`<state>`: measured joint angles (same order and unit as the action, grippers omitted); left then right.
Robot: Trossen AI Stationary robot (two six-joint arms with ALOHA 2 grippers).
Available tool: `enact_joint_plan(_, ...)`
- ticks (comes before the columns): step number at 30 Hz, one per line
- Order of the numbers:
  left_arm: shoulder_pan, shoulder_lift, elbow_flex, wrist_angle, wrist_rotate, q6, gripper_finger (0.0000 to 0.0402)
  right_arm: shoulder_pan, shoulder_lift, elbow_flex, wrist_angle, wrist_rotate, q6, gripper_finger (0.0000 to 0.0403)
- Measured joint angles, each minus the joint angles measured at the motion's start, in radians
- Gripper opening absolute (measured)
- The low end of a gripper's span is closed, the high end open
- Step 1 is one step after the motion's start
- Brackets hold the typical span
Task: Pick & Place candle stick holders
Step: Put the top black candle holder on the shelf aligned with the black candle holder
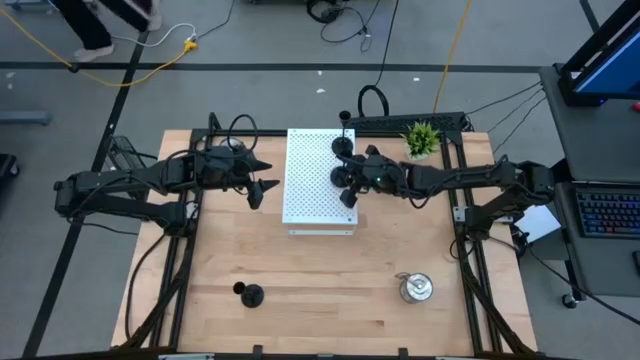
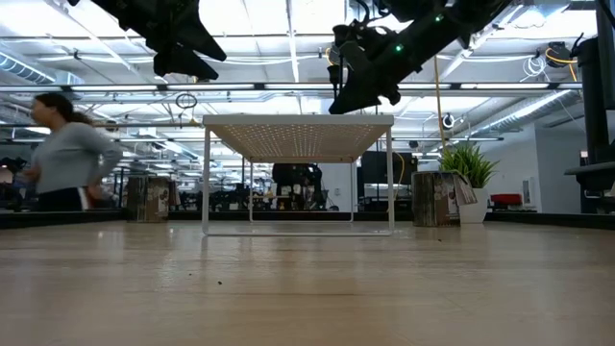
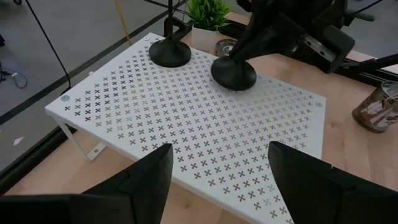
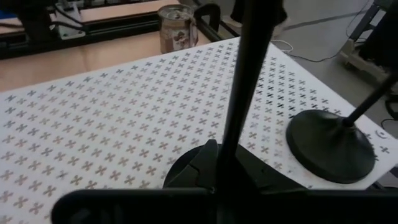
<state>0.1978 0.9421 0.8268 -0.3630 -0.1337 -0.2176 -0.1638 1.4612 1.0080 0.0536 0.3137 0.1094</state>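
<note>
1. The right gripper (image 1: 350, 185) hangs over the right side of the white perforated shelf (image 1: 305, 200), its jaws closed on the thin stem of a black candle stick holder (image 3: 233, 73). The holder's round base sits at, or just above, the shelf's top; the pictures do not settle whether it bears weight yet.
2. A second black candle stick holder (image 4: 331, 144) already stands upright on the shelf near its far corner, just beside the one in hand. The placing should keep the two bases apart, so neither rides up on the other's rim.
3. A good release probably calls for the stem held upright and the base flat on the perforated top before the jaws part, then a straight lift clear of the stem; a sideways pull could tip so narrow-stemmed a piece.
4. The left gripper (image 1: 262, 178) waits at the shelf's left edge with its jaws open and empty. It looks well out of the right arm's way.
5. Still on the bench (image 1: 320, 290) toward the near edge are a third black candle stick holder (image 1: 249, 293) and a silver tin, well apart, so more picking seems to remain.
6. The small potted plant (image 1: 422, 138) stands to the right of the shelf, near the right arm.
</note>
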Motion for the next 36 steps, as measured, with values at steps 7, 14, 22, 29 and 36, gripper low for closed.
enact_joint_plan(7,0.0,0.0,0.0,0.0,0.0,0.0,0.0271,0.001,0.0,0.0,0.003,-0.002,0.008,0.001)
enact_joint_plan(14,0.0,0.0,0.0,0.0,0.0,0.002,0.0271,0.001,0.0,0.0,0.003,-0.003,0.009,0.0011)
enact_joint_plan(22,0.0,0.0,0.0,0.0,0.0,0.002,0.0271,0.001,0.0,0.0,0.003,-0.004,0.002,0.002)
enact_joint_plan(29,0.0,0.0,0.0,-0.001,0.001,0.002,0.0271,0.001,0.0,0.0,0.004,-0.005,0.002,0.0048)
enact_joint_plan(36,0.0,0.0,0.0,-0.001,0.001,0.002,0.0271,0.001,0.0,0.0,0.003,-0.004,0.002,0.0066)
